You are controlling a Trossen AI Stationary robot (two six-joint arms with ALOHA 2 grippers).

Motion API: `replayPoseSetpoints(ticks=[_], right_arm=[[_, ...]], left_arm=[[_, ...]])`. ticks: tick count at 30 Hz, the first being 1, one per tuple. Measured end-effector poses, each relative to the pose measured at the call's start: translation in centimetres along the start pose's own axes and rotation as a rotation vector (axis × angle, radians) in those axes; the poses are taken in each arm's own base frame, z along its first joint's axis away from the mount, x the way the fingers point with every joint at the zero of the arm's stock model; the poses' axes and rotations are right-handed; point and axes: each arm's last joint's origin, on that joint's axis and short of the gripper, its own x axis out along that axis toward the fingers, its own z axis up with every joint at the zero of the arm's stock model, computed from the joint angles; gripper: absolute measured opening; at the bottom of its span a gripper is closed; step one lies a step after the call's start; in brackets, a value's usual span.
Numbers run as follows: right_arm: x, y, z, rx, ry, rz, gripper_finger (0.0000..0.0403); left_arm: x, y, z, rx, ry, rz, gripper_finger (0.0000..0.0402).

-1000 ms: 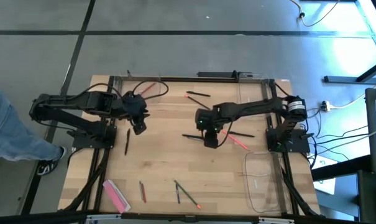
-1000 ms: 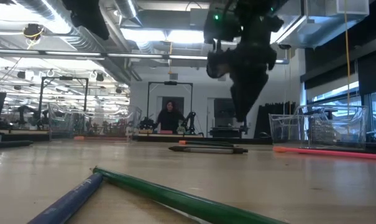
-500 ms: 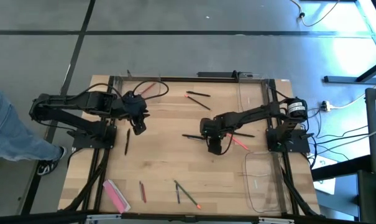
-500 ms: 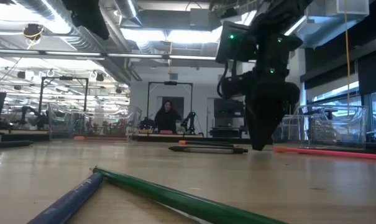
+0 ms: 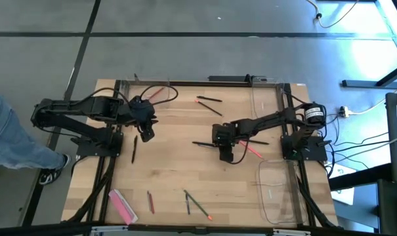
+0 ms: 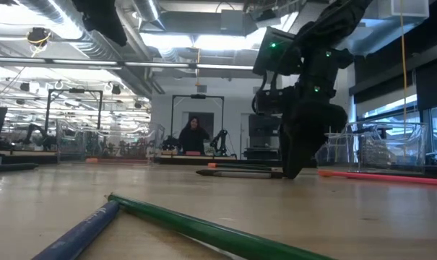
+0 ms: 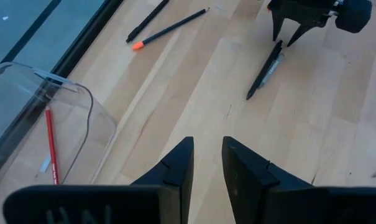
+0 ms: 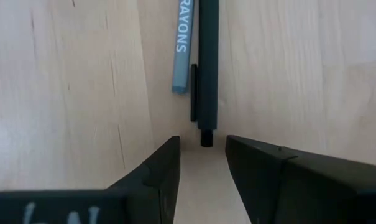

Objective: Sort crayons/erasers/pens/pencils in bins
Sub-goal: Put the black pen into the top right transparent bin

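My right gripper [image 5: 222, 151] stands open, fingers pointing down at the table top, also in the low view [image 6: 289, 172]. Its fingertips [image 8: 203, 152] stand on either side of the near end of a black pen [image 8: 207, 68] without touching it. The pen [image 5: 202, 144] lies flat on the table; the left wrist view shows it too [image 7: 265, 71]. A grey-blue stick lettered "RAYONS" [image 8: 184, 43] lies alongside it. A pink crayon [image 5: 251, 149] lies to the gripper's right. My left gripper [image 5: 146, 133] waits above the table's left side, fingers a little apart [image 7: 207, 152].
A clear bin [image 5: 280, 191] stands at the near right; another [image 7: 57, 118] at the far left holds a red crayon [image 7: 49, 143]. An orange-tipped pencil [image 5: 208, 99] lies far, a black pen [image 5: 134, 149] left. Pencils [image 5: 197, 204] and a pink bar [image 5: 123, 204] lie near.
My right gripper has gone down from well above the table to the table top and a little toward the near right, ending at the black pen's end. The pen has not moved.
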Motion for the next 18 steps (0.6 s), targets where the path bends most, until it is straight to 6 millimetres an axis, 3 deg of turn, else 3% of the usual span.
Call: replayPoseSetpoints(ticks=[9, 18], right_arm=[[0.09, 0.01, 0.03, -0.05, -0.006, 0.005, 0.0132], [0.14, 0.0, 0.09, -0.049, -0.013, 0.004, 0.0087]], left_arm=[[0.0, 0.0, 0.0, 0.0, 0.0, 0.0, 0.0076], [0.0, 0.01, 0.0, -0.001, 0.0, 0.0, 0.0076]])
